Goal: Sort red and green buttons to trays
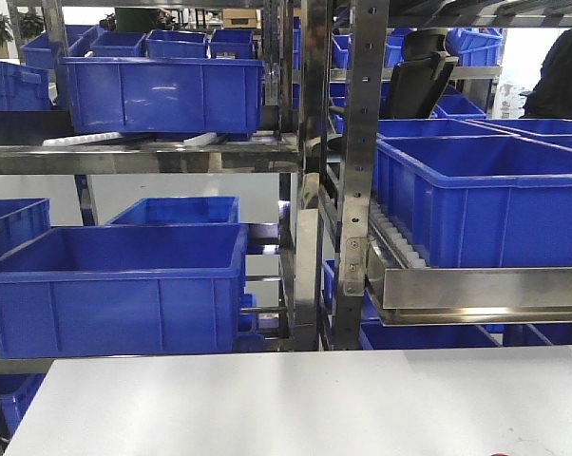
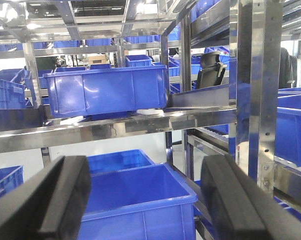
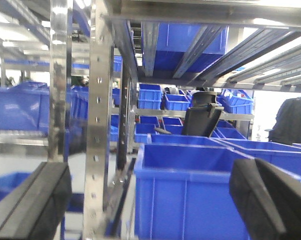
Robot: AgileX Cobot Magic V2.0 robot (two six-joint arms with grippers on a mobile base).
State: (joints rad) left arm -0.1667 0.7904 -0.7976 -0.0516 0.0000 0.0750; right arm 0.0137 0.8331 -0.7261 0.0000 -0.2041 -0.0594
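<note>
No red or green buttons and no trays show in any view. The left wrist view shows my left gripper (image 2: 145,175) open, its two black fingers (image 2: 60,200) wide apart with nothing between them; it is raised and faces the shelving. The right wrist view shows my right gripper (image 3: 150,182) also open and empty, its black fingers (image 3: 38,205) at the frame's lower corners, pointing at the rack. Neither gripper appears in the front view. A tiny red sliver (image 1: 501,454) touches the bottom edge of the front view; I cannot tell what it is.
A steel rack (image 1: 362,142) with perforated uprights stands behind the white table (image 1: 295,404). Deep blue crates fill its shelves: one low at left (image 1: 115,285), one at right (image 1: 486,199), one up high (image 1: 162,90). A black office chair (image 1: 419,81) sits beyond.
</note>
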